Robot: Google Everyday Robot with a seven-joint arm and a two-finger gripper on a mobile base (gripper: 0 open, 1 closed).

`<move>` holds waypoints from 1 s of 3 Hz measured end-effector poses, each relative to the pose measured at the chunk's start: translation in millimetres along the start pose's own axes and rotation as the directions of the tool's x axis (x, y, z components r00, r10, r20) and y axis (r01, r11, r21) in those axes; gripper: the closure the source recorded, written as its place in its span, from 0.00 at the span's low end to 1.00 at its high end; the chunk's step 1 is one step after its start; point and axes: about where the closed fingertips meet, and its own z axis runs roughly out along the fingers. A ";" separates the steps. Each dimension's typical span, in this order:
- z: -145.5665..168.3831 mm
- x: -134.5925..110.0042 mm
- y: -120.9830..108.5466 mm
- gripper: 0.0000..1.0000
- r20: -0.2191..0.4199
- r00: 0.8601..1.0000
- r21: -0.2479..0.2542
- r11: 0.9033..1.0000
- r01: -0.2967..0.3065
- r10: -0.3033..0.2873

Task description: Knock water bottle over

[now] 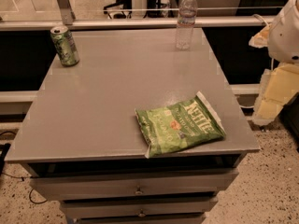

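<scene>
The water bottle [186, 20] stands upright near the far right edge of the grey cabinet top [117, 92]. It is clear and ribbed, with a white cap and a pale label band. My gripper [273, 94] is at the right edge of the view, beyond the cabinet's right side, hanging below a white arm link [286, 31]. It is well to the right of the bottle, nearer to me, and touches nothing on the top.
A green soda can [64, 45] stands upright at the far left corner. A green chip bag [180, 125] lies flat near the front right edge. Drawers [135, 185] are below the top. A rail [117, 24] runs behind the cabinet.
</scene>
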 end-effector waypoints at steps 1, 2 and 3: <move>1.0 -0.5 -2.9 0.00 0.010 1.000 0.001 1.000 -0.003 0.003; 8.2 -3.5 -20.4 0.00 0.067 0.997 -0.001 1.000 -0.023 0.023; 26.9 -14.0 -68.8 0.00 0.149 0.988 0.014 0.999 -0.052 0.050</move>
